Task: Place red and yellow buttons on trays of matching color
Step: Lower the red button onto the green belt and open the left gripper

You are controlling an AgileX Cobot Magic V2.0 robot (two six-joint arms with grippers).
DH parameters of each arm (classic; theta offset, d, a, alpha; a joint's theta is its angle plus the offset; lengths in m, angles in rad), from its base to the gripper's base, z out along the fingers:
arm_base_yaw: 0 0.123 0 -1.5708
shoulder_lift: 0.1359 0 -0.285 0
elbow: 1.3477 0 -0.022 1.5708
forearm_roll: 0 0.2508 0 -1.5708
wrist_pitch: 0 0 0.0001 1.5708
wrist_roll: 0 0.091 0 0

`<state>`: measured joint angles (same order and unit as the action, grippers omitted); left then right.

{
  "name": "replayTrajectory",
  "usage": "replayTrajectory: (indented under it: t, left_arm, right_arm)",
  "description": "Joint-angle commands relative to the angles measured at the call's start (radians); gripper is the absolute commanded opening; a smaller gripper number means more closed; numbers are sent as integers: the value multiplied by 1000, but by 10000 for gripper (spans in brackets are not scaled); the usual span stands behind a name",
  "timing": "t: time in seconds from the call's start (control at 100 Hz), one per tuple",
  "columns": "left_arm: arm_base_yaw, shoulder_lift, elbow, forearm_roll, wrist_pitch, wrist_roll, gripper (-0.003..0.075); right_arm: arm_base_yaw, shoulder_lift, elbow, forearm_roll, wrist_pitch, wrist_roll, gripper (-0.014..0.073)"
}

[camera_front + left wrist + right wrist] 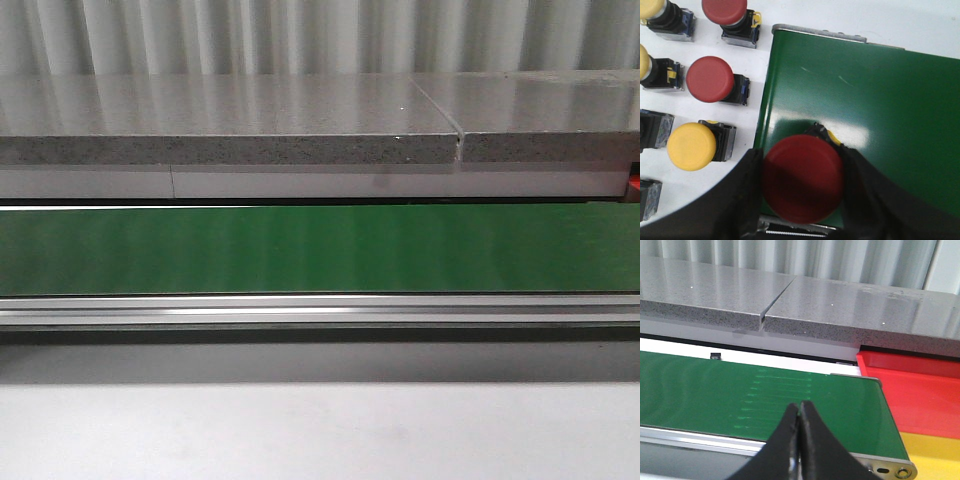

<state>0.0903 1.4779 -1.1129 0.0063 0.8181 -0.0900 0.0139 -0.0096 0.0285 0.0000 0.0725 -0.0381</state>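
My left gripper (802, 182) is shut on a red button (803, 178), held over the near end of the green belt (865, 110); the black fingers (740, 200) press its cap from both sides. Beside the belt, on the white surface, lie more buttons: red ones (710, 78) (724, 10) and yellow ones (691, 146) (650, 7). My right gripper (800, 407) is shut on nothing above the green belt (740, 395). Past the belt's end sit the red tray (920, 390) and the yellow tray (935, 455). In the front view neither gripper nor any button shows.
A grey stone slab (230, 120) runs behind the belt (320, 250), with corrugated wall beyond. The belt's metal frame (320, 310) runs along its near side. Black button bodies (652, 130) lie at the edge of the white surface.
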Motion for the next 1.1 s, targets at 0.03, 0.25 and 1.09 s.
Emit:
replayTrajectory:
  t: [0.03,0.25,1.09]
  left_arm:
    - [-7,0,-48,-6,-54,6,-19]
    - [-7,7,-53,-6,-52,80,87]
    - [-79,-149,-114,-31,-10,21,629]
  right_arm:
    - [4,-15,-6,-6,-79,-4,-68]
    - [4,-15,-6,-6,-79,-4,-68]
    - [4,-15,-6,-6,-79,-4,-68]
